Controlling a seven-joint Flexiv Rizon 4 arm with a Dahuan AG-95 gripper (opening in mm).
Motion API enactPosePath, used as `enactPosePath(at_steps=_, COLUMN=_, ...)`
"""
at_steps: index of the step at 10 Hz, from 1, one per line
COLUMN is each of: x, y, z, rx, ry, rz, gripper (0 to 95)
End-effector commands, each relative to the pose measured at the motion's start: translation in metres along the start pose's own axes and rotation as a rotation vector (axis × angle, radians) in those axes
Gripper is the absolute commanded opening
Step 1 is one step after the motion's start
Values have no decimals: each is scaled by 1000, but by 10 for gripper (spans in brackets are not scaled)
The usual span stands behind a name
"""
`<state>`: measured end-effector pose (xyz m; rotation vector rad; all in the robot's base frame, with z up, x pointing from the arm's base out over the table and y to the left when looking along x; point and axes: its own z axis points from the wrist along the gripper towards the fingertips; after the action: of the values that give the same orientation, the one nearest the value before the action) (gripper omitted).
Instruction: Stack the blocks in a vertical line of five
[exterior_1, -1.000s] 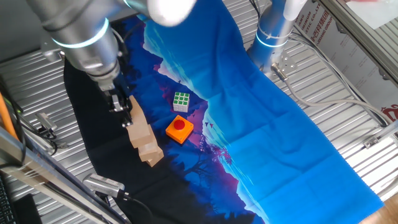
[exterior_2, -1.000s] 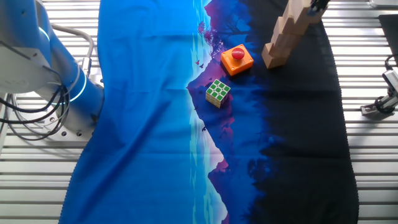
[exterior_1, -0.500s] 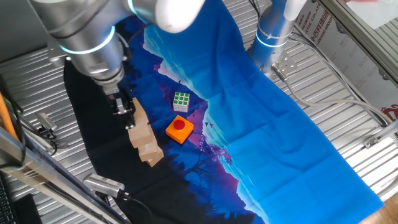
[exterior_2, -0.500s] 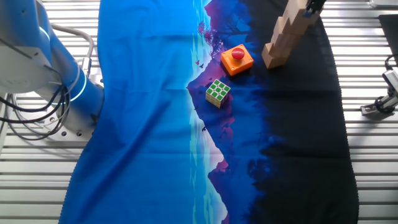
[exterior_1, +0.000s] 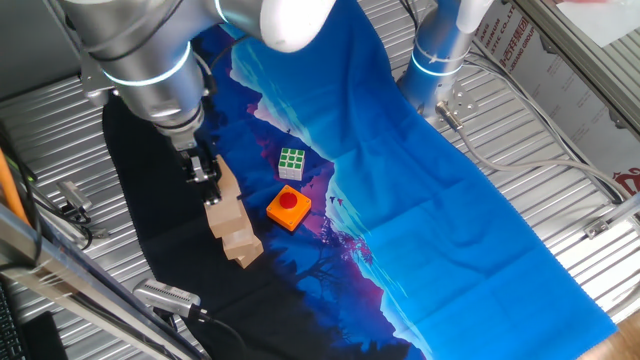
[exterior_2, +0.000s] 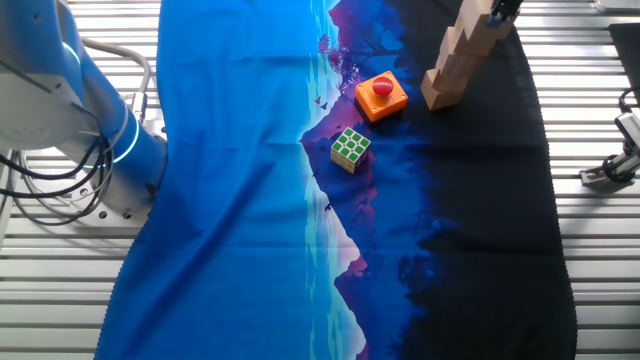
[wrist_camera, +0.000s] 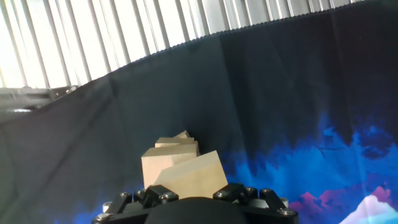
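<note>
Several light-tan wooden blocks stand stacked in a column (exterior_1: 232, 222) on the black part of the cloth; the same column (exterior_2: 458, 58) runs off the top edge of the other fixed view. My gripper (exterior_1: 207, 172) is at the top of the column, shut on the top block (exterior_1: 226, 180). In the hand view that top block (wrist_camera: 189, 175) fills the space between my fingers, turned a little relative to the blocks below it (wrist_camera: 166, 155). The gripper (exterior_2: 503, 6) barely shows at the frame's top edge.
A green-and-white puzzle cube (exterior_1: 292, 163) and a flat orange block with a red button (exterior_1: 288, 208) lie on the cloth right of the column. The blue-and-black cloth (exterior_1: 450, 200) covers a ribbed metal table. A second arm's base (exterior_1: 437, 60) stands at the back.
My arm and gripper have shifted slightly right and down at the column's top. The lower blocks have not moved.
</note>
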<state>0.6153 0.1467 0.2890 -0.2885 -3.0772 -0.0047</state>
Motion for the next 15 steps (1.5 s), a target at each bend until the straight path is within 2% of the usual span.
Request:
enactPosePath(at_steps=1, x=-2, y=1, z=-1, rx=155, ry=42, rz=-424, gripper=0)
enactPosePath(at_steps=3, x=-2, y=1, z=-1, rx=56, ry=45, rz=-506, gripper=0)
enactPosePath(at_steps=5, x=-2, y=1, z=-1, rx=25, ry=43, rz=-560, gripper=0)
enactPosePath(at_steps=8, x=-2, y=1, z=-1, rx=15, ry=47, rz=-542, gripper=0)
enactPosePath(at_steps=12, x=0, y=29, z=-13, rx=26, ry=66, rz=-453, gripper=0)
enactPosePath(at_steps=15, x=0, y=30, z=-11, rx=21, ry=72, rz=-444, gripper=0)
